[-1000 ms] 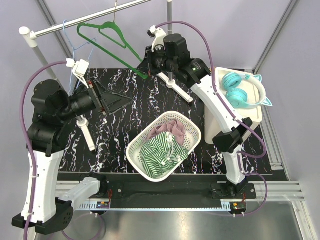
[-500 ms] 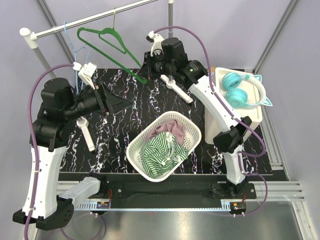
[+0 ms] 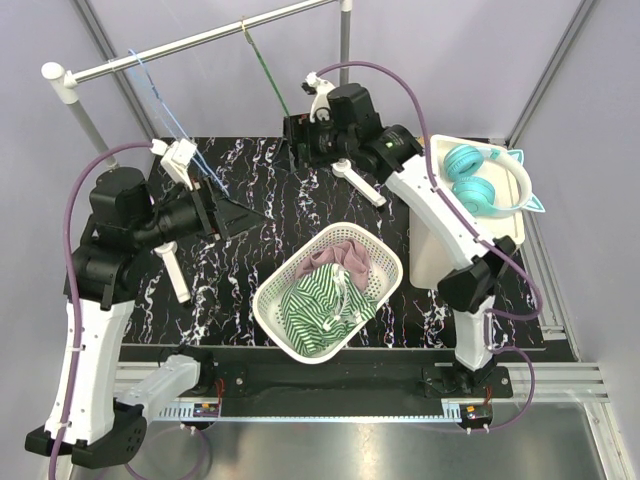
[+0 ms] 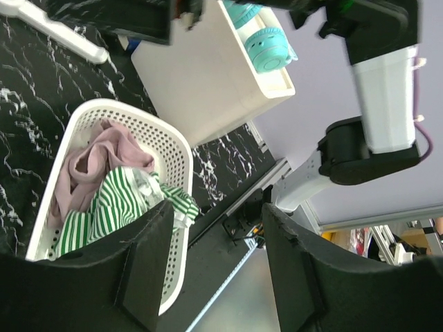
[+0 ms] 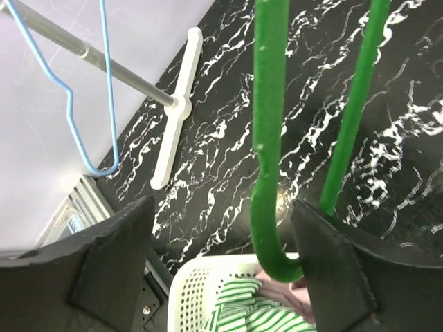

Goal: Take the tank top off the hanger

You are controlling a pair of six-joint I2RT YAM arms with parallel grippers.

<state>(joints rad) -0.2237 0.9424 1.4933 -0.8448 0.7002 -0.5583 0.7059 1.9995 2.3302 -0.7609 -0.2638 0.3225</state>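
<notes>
Striped tank top [image 3: 318, 305] is bunched in the laundry basket [image 3: 268, 300] on the worktop [image 3: 225, 275], touching a pink garment [image 3: 345, 255]. Straps can't be made out; the heap runs along the basket's long axis. Green hanger [image 5: 266, 138] is cut off at frame top and hangs between the widely spread fingers of the right gripper [image 5: 221, 207]; contact can't be told. Left gripper [image 4: 216, 211] fingers are spread, nothing held.

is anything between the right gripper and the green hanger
Nothing visible does. In the right wrist view the bare green hanger hangs in the gap between the right gripper's open jaws. The striped tank top already lies in the basket.
</notes>
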